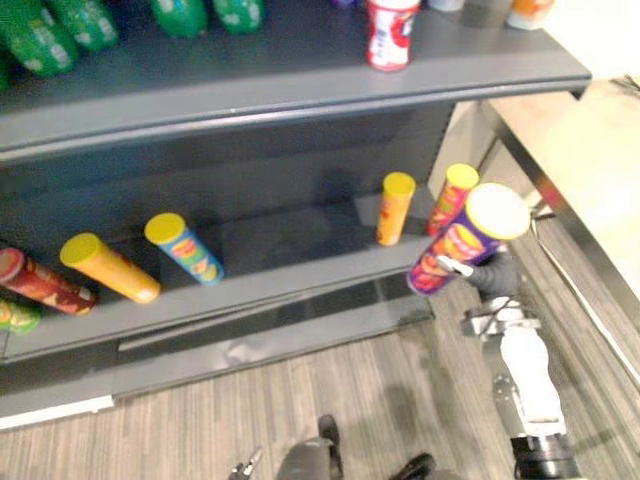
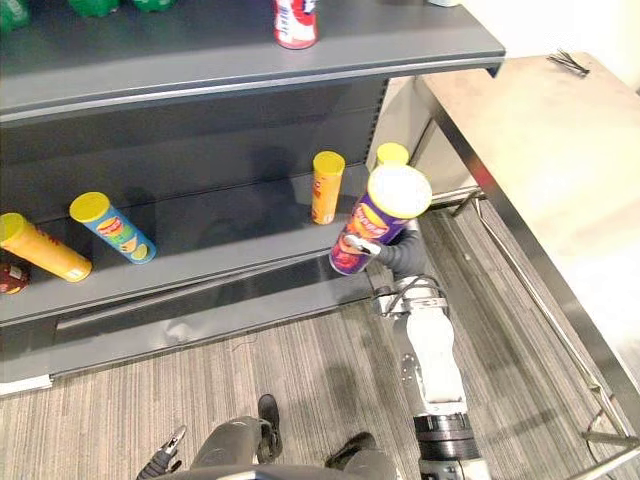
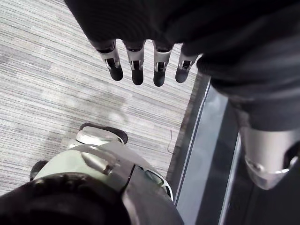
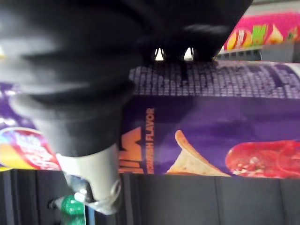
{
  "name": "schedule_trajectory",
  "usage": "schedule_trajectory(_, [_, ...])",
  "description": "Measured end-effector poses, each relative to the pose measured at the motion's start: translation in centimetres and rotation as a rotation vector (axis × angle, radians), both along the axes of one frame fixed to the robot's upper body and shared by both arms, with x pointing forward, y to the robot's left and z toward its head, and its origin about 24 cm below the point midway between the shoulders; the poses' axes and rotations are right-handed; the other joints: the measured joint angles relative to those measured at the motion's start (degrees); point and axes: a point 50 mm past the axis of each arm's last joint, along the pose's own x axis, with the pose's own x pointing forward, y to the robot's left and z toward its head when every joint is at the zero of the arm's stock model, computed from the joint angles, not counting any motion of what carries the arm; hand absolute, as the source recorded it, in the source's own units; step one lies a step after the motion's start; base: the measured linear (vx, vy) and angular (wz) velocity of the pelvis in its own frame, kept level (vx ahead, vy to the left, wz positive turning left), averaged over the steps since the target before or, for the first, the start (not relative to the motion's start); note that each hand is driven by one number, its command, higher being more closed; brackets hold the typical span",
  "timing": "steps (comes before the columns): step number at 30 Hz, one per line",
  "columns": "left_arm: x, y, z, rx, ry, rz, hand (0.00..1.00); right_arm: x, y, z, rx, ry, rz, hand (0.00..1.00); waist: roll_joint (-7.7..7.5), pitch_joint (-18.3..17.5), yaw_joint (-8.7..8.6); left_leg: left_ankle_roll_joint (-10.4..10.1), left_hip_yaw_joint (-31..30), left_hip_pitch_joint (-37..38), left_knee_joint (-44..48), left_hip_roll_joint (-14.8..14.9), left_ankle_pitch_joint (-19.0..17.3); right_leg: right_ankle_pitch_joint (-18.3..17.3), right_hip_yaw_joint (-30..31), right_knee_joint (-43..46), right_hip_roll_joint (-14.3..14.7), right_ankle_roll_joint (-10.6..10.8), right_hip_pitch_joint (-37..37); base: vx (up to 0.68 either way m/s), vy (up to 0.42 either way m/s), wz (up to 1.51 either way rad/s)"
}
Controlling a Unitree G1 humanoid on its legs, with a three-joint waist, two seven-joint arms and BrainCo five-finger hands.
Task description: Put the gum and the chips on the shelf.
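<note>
right hand (image 2: 402, 256): my fingers are wrapped round the chips can (image 2: 383, 218), a purple one.
chips can: tilted, pale lid up, in the air just before the lower shelf (image 1: 290, 283), near a standing orange can (image 1: 395, 210).
left hand (image 3: 136, 65): fingers straight, above the floor (image 3: 47, 93).

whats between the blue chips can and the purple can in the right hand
One upright orange can on the lower shelf; the rest is bare, as the left eye view shows.
</note>
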Motion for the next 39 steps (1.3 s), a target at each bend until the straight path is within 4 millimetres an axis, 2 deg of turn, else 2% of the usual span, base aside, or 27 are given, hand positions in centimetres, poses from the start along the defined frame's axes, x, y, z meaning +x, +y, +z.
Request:
schedule_trajectory(1, [0.2,0.2,0.1,0.012,0.001,-0.039,0.0,0.0,0.3,0.0,-0.002,-0.005,0.022,1.0,0.26,0.34,-0.06,1.05,-2.8,1.15,1.33,-0.85,-0.72,-2.02,13.1,7.71,-0.14,-4.14,-5.48,0.15,0.106,0.63])
schedule_trajectory(2, [0.3,0.2,0.1,0.014,-0.001,-0.045,0.0,0.0,0.4,0.0,-0.003,-0.005,0.027,1.0,0.41,0.41,-0.1,1.22,-3.39,1.14,1.66,-0.85,-0.9,-2.95,15.9,8.03,0.81,-3.55,-6.07,0.17,0.087,0.86])
schedule_trajectory(3, [0.7,0.6,0.3,0.032,-0.009,-0.067,0.0,-0.1,0.6,0.0,-0.008,-0.005,0.043,1.0,0.05,0.28,-0.29,1.38,-5.14,1.45,1.87,-0.93,-1.12,-5.56,24.31,6.88,4.67,-1.72,-8.15,0.11,0.019,0.91])
schedule_trajectory(4, [0.7,1.1,0.4,0.048,-0.014,-0.073,0.0,-0.1,0.9,-0.1,-0.011,-0.003,0.058,1.0,0.04,0.44,-0.41,1.35,-6.74,2.02,1.75,-1.64,-1.13,-6.27,29.17,3.88,7.32,-0.76,-9.03,0.14,0.019,0.95])
schedule_trajectory(7, [1.1,1.2,0.5,0.059,-0.022,-0.075,0.0,-0.3,1.3,0.1,-0.015,-0.013,0.085,1.0,-0.86,0.67,-0.44,1.15,-9.31,3.13,2.06,-3.59,-1.23,-5.83,32.96,-2.98,9.29,0.03,-9.77,0.18,-0.023,0.73])
schedule_trajectory(8, [1.4,1.2,0.6,0.06,-0.029,-0.082,0.0,-0.3,1.3,0.2,-0.014,-0.016,0.087,1.0,-1.37,0.45,-0.46,0.87,-9.41,2.82,2.99,-4.01,-1.38,-4.92,35.27,-6.19,10.28,1.4,-10.06,0.1,-0.047,0.74])
schedule_trajectory(9, [1.4,1.0,0.6,0.058,-0.029,-0.093,0.0,-0.4,1.3,0.1,-0.013,-0.013,0.085,1.0,-1.63,0.47,-0.48,0.0,-9.55,2.71,3.98,-4.51,-1.95,-3.09,36.66,-9.35,10.54,4.0,-9.48,0.08,-0.063,0.71])
schedule_trajectory(11, [1.4,0.6,0.4,0.049,-0.02,-0.105,0.0,-0.6,1.2,-0.1,-0.015,-0.008,0.082,1.0,-1.66,0.61,-0.59,-1.35,-9.39,2.36,5.8,-4.13,-3.46,-1.13,36.29,-12.91,11.03,5.24,-7.45,0.06,-0.136,0.47])
schedule_trajectory(12, [1.2,0.4,0.3,0.043,-0.016,-0.103,0.0,-0.6,1.2,0.0,-0.01,-0.009,0.083,1.0,-1.1,0.55,-0.27,-2.08,-9.33,1.89,6.23,-2.87,-4.08,-0.96,36.22,-13.8,12.35,5.03,-7.07,0.04,-0.162,0.09])
schedule_trajectory(14, [0.4,0.4,0.1,0.036,0.008,-0.095,0.0,-0.7,1.6,0.0,0.009,-0.013,0.094,1.0,-1.16,0.53,-0.13,-2.81,-9.15,1.6,5.75,-0.29,-4.49,-0.24,36.06,-16.0,15.3,3.89,-6.81,0.04,-0.175,-0.23])
schedule_trajectory(16, [0.2,0.1,0.0,0.027,0.015,-0.094,0.0,-1.2,1.4,-0.2,0.017,-0.004,0.087,1.0,-1.1,0.53,-0.35,-3.72,-9.56,1.75,5.27,1.09,-4.38,-0.45,35.07,-16.9,16.65,3.24,-5.94,0.05,-0.198,-0.01])
schedule_trajectory(17, [0.1,0.0,-0.1,0.024,0.021,-0.097,0.0,-1.5,1.2,-0.6,0.02,0.008,0.083,1.0,-1.16,0.28,-1.02,-4.47,-10.63,2.05,4.03,1.35,-3.81,-0.72,34.19,-17.3,17.14,2.79,-5.46,0.06,-0.156,0.32])
schedule_trajectory(21, [0.7,0.1,0.0,0.028,0.014,-0.103,0.0,-2.3,0.9,-1.5,0.021,0.043,0.078,1.0,-1.1,0.18,-2.94,-5.86,-13.77,3.13,-1.56,1.51,-0.31,-1.22,30.56,-18.74,17.55,1.93,-4.43,0.08,-0.128,0.4])
schedule_trajectory(26, [0.8,0.0,0.0,0.052,0.027,-0.139,0.0,-3.1,1.0,-2.4,0.03,0.081,0.071,1.0,-0.79,-0.64,-3.07,-6.58,-15.23,5.15,-5.83,1.49,1.92,-0.92,28.16,-21.39,17.9,1.48,-1.99,0.07,-0.054,0.27])
schedule_trajectory(32, [1.0,0.1,0.0,0.105,0.051,-0.145,0.0,-3.9,3.5,-3.8,0.039,0.144,0.165,1.0,-0.61,-2.3,-3.22,-6.84,-13.62,7.54,-10.24,0.97,3.88,1.26,28.54,-25.52,17.93,1.84,-0.2,0.02,0.028,-0.06])
schedule_trajectory(35, [2.4,0.1,0.4,0.144,0.015,-0.13,0.0,-3.9,4.9,-4.9,0.034,0.196,0.213,1.0,-0.59,-2.41,-3.02,-6.91,-13.28,7.1,-11.9,0.87,4.41,2.41,28.52,-27.1,18.02,1.74,-0.53,-0.03,0.014,0.0])
schedule_trajectory(38, [5.3,-0.4,1.3,0.209,-0.073,-0.159,0.0,-2.6,6.4,-5.8,-0.031,0.23,0.228,1.0,-0.26,-2.21,-2.39,-6.17,-12.14,3.19,-10.94,0.83,5.02,3.38,28.57,-26.85,17.64,1.65,-3.97,-0.07,0.029,0.04])
schedule_trajectory(39, [6.6,-0.9,1.7,0.226,-0.111,-0.195,0.0,-1.9,6.7,-6.0,-0.064,0.233,0.212,1.0,0.25,-1.66,-1.79,-6.08,-12.49,1.74,-9.45,0.57,5.25,3.35,28.33,-25.81,17.25,1.65,-5.12,-0.07,0.056,0.21])
